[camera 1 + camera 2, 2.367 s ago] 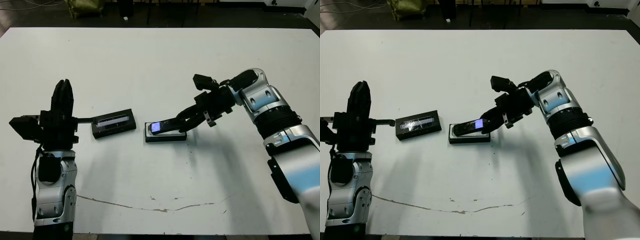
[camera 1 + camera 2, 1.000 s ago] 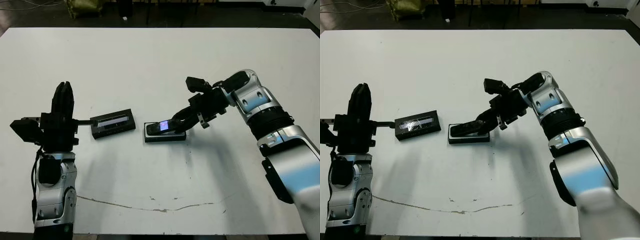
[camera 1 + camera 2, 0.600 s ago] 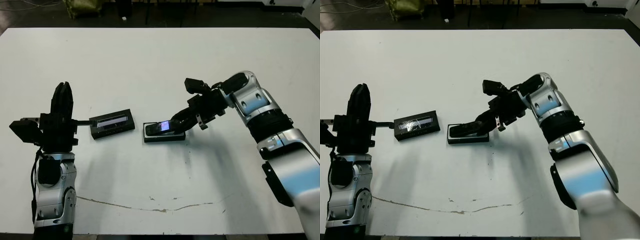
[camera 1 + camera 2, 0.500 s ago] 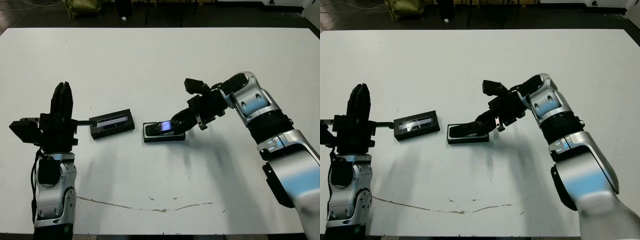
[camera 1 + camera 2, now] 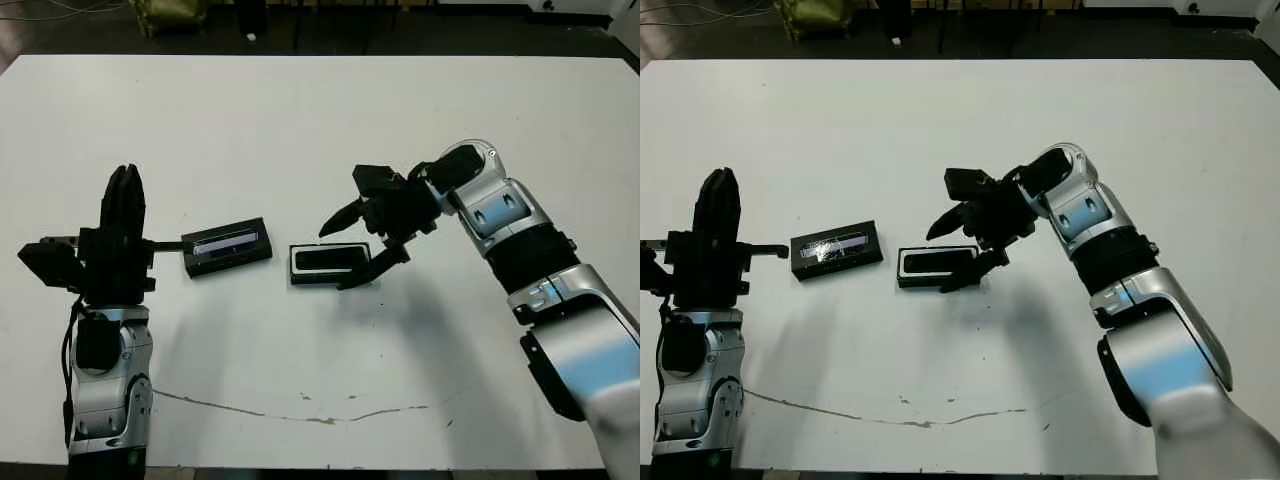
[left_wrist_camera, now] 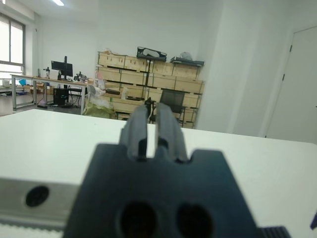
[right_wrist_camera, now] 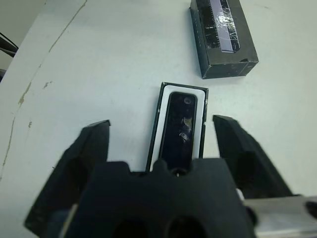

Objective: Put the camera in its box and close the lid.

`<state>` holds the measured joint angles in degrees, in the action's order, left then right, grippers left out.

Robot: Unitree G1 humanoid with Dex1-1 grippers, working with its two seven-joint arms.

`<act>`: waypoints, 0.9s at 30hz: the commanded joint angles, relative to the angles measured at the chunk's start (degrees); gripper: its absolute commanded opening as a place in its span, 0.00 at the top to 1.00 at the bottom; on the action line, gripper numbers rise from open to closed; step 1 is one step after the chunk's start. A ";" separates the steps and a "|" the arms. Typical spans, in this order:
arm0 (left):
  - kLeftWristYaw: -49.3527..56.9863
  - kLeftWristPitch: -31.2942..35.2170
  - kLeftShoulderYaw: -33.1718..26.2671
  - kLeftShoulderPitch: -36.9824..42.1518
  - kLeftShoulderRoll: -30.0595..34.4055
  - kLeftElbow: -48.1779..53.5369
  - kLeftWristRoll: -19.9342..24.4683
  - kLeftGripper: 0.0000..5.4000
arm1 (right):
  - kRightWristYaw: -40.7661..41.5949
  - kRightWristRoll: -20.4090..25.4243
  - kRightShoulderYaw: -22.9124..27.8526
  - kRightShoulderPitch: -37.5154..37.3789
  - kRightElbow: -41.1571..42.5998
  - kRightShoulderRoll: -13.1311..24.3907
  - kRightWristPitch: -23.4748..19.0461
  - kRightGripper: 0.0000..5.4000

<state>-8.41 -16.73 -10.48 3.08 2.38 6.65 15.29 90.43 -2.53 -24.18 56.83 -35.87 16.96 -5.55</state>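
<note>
The slim black camera [image 7: 178, 128] lies flat inside the white-lined box [image 5: 330, 264] at the table's middle. My right gripper [image 5: 347, 247] stands open just right of the box, one finger above its far side and one at its near right corner, holding nothing. The black lid [image 5: 228, 246] with its shiny window strip rests on the table to the left of the box, and shows again beyond the box as the lid [image 7: 224, 38] in the right wrist view. Raised upright at the far left, my left gripper [image 6: 151, 124] is shut and empty.
A thin crack line [image 5: 300, 408] runs along the table's near part. Beyond the far edge lies a dark floor with chair legs and a green bag [image 5: 170, 14]. The left wrist view shows shelves of wooden crates [image 6: 148, 74] in the room.
My right gripper has let go of the camera, which now lies flat in the box, and its fingers have spread wide. The left arm and the lid have not moved.
</note>
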 commanded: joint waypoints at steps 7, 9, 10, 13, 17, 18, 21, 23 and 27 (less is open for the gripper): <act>-0.05 0.12 -0.11 -0.81 0.00 -0.99 0.11 1.00 | -0.77 1.80 1.97 -0.44 1.37 1.90 -0.98 0.00; 0.43 0.27 -0.07 -0.91 -0.05 -0.75 -0.39 1.00 | -1.57 3.18 3.78 -0.71 2.34 2.30 -2.47 0.00; 0.43 0.08 -0.06 -0.91 -0.03 -0.82 -0.53 1.00 | -2.18 4.13 4.98 -1.06 3.32 2.72 -3.65 0.00; 0.05 -0.16 -0.01 -0.89 0.06 -1.06 -0.31 1.00 | -4.24 6.47 7.69 -2.52 7.42 4.34 -7.51 0.00; -0.31 -0.29 0.01 -0.72 0.16 -1.37 -0.05 1.00 | -10.92 10.88 13.21 -8.20 18.05 6.09 -12.07 0.00; -0.34 -0.12 0.04 -0.72 0.10 -1.26 0.13 1.00 | -13.36 11.65 14.35 -9.98 21.42 6.34 -13.90 0.00; 0.08 0.02 0.16 -0.74 0.07 -1.13 -0.48 1.00 | -24.39 12.48 18.30 -18.22 35.41 5.83 -17.32 0.07; 0.34 0.69 0.28 -0.83 0.00 -0.68 -0.47 1.00 | -32.95 9.27 19.45 -24.78 43.88 4.70 -11.32 0.15; -0.03 0.73 0.44 -0.70 0.20 -0.69 -0.32 1.00 | -45.07 2.65 18.39 -33.97 51.80 3.52 2.69 0.33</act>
<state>-8.53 -16.86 -10.04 3.15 2.34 6.38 15.14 47.77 1.91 -5.51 25.56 14.62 20.69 -6.46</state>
